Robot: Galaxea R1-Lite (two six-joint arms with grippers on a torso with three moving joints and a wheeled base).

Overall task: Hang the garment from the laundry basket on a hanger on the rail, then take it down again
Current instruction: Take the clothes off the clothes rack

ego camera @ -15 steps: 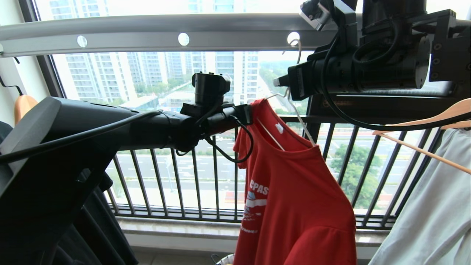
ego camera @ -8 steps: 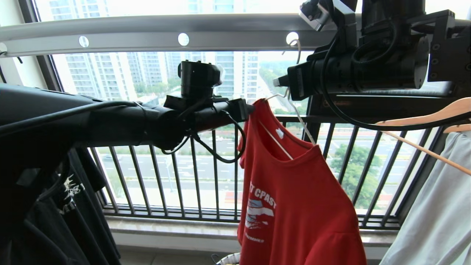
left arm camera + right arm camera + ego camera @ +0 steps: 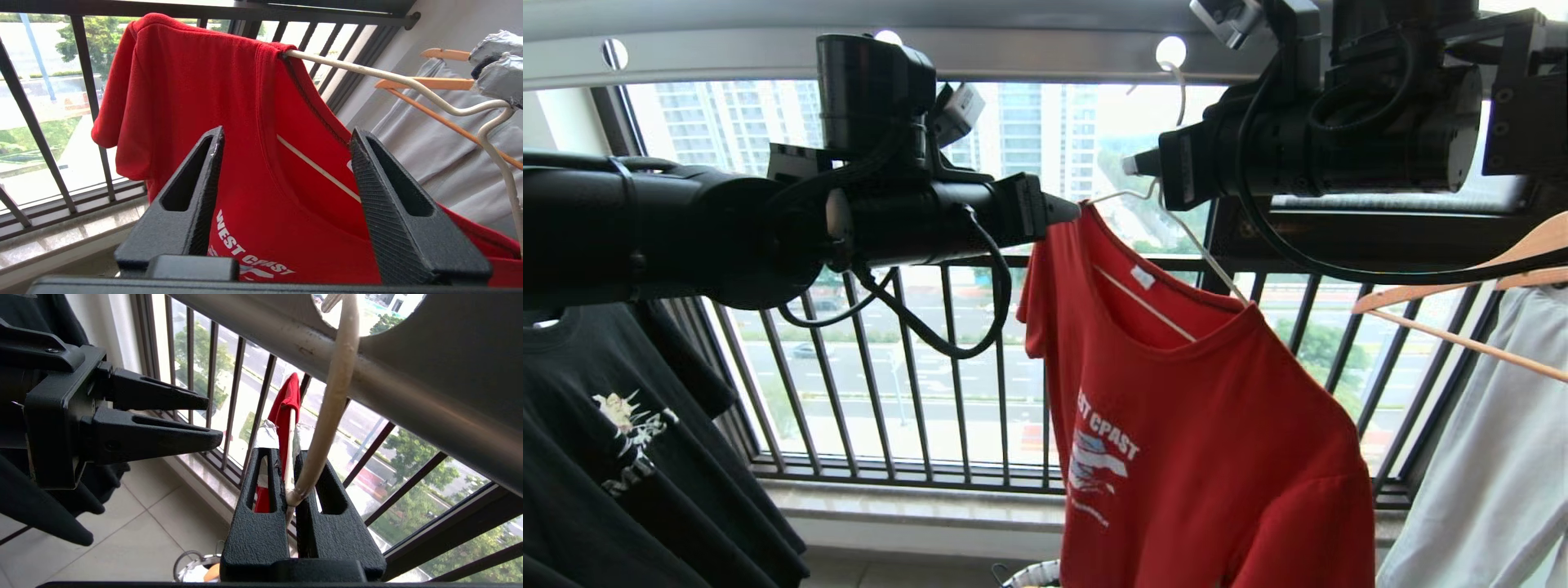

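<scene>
The red garment (image 3: 1201,425) hangs on the whitish wire hanger (image 3: 1207,260), whose hook passes through a hole in the grey rail (image 3: 1013,49). My right gripper (image 3: 1131,166) is shut on the hanger's neck just below the hook, as the right wrist view shows: gripper (image 3: 284,433), hanger (image 3: 333,400), rail (image 3: 408,375). My left gripper (image 3: 1066,211) sits at the garment's near shoulder. It is open, its fingers spread in front of the garment (image 3: 196,90) with nothing between them (image 3: 287,130). Only the rim of the laundry basket (image 3: 1033,576) shows, on the floor below.
A black printed T-shirt (image 3: 621,441) hangs at the left. A pale grey garment (image 3: 1486,457) on a wooden hanger (image 3: 1462,278) hangs at the right, close to the red one. The dark barred window railing (image 3: 915,367) runs behind everything.
My left gripper has opened and let go of the garment's shoulder, and the left arm has risen. The garment now hangs fuller and lower on the hanger. The right gripper has kept its hold.
</scene>
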